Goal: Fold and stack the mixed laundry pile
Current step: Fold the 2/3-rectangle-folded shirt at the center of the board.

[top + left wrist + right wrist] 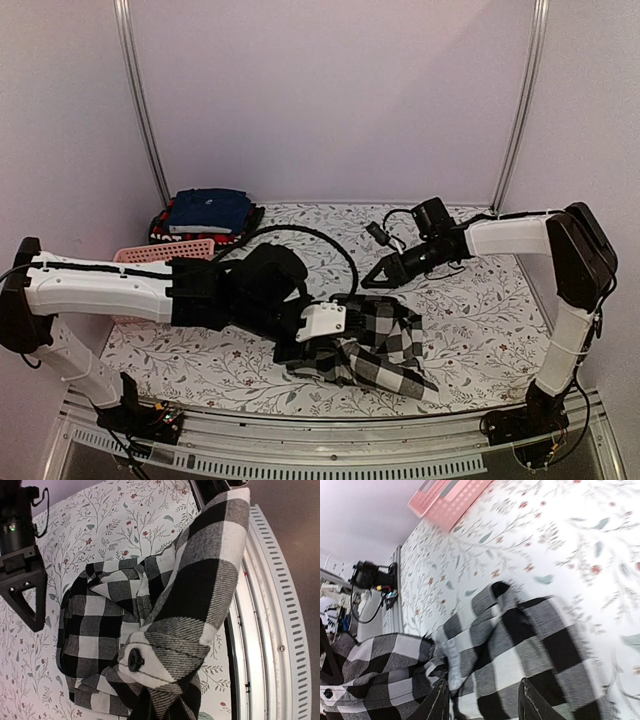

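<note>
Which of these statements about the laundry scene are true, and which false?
1. The left gripper is shut on the checked shirt. True.
2. The right gripper grips the shirt too. False: it is open, holding nothing.
3. The navy garment lies folded at the back left of the table. True.
4. The checked shirt lies in a basket. False: the pink basket stands apart at the left; the shirt is on the table.

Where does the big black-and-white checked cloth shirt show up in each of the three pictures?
Top external: the black-and-white checked shirt lies crumpled at lower centre, near the table's front edge.
Left wrist: it fills the middle and bottom.
Right wrist: it spreads across the lower half.
Shared landmark: the white floral-patterned table cover.
</note>
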You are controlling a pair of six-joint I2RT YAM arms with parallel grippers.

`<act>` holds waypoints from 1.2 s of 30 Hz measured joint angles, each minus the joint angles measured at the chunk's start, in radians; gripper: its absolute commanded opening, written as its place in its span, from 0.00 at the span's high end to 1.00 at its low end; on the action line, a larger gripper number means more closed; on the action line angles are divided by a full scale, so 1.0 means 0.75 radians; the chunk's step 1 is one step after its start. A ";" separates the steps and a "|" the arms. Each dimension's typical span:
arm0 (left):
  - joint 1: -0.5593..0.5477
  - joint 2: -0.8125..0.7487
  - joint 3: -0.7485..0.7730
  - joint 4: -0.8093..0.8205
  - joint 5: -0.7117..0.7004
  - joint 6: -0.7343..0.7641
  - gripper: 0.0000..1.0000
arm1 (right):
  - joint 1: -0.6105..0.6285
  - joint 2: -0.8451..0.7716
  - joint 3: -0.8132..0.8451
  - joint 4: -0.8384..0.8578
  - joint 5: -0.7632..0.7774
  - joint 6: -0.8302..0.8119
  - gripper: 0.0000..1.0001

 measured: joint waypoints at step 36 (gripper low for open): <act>0.596 0.839 0.553 0.061 0.356 0.231 0.71 | -0.262 0.158 0.125 -0.049 0.261 0.037 0.40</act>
